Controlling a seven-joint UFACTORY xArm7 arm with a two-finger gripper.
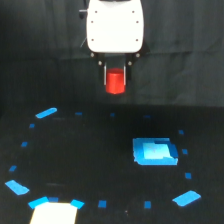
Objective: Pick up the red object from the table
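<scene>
The red object (115,82) is a small bright red-orange stubby block hanging in the air, well above the black table (100,160). My gripper (115,80) reaches down from a white arm housing (114,26) at the top of the exterior view and is shut on the red object, one finger on each side. The block's lower part shows below the fingertips. Nothing red lies on the table surface.
A large blue square patch (155,151) lies to the exterior view's right of centre. A pale rectangle (54,212) sits at the bottom left edge. Blue tape strips (46,113) and small blue dots (102,204) ring the table. A dark curtain hangs behind.
</scene>
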